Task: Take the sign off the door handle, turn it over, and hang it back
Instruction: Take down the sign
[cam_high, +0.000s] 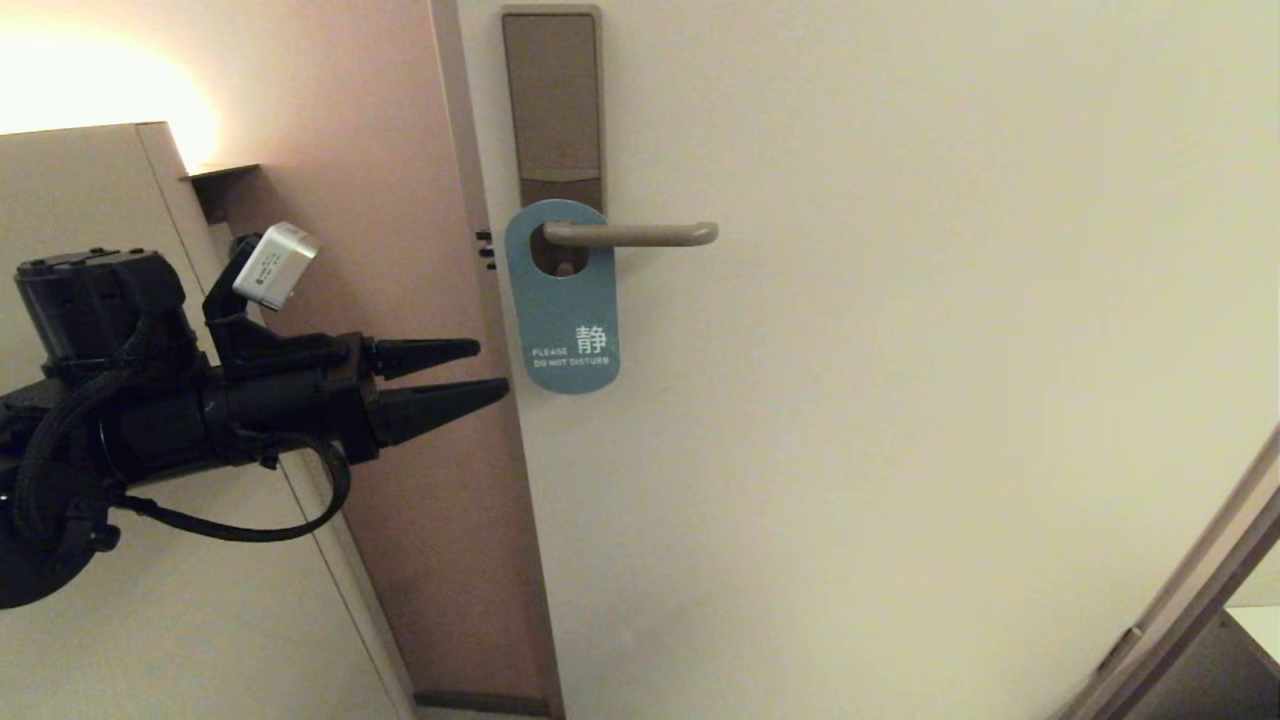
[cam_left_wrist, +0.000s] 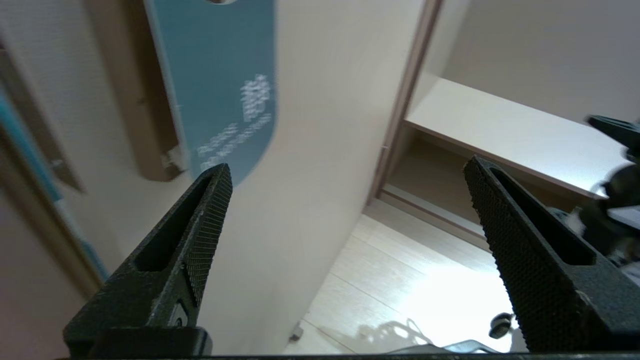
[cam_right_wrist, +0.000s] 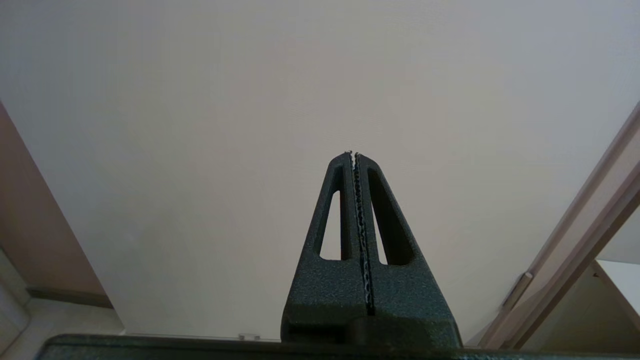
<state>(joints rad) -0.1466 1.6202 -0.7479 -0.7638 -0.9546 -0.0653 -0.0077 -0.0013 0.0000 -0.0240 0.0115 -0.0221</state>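
Currently on approach, nothing grasped yet. My left gripper (cam_high: 490, 370) is released, fingers spread, nose pointing at the door edge, level with the lower end of the sign (cam_high: 562, 300) and just short of it, not touching. My right gripper (cam_right_wrist: 354, 155) is clenched on nothing, parked facing bare door, out of the head view.

Sign hangs by its oval hole on the door handle (cam_high: 630, 234), close to the lock plate (cam_high: 552, 100), teal "DO NOT DISTURB" side out.

Next move, I'd guess: ease forward, pinch the sign's lower edge, then slide it along the lever and off the rounded free end.

Clearance: door frame (cam_high: 475, 150) sits tight on my side of the sign; open door panel beyond the lever tip gives plenty of room.
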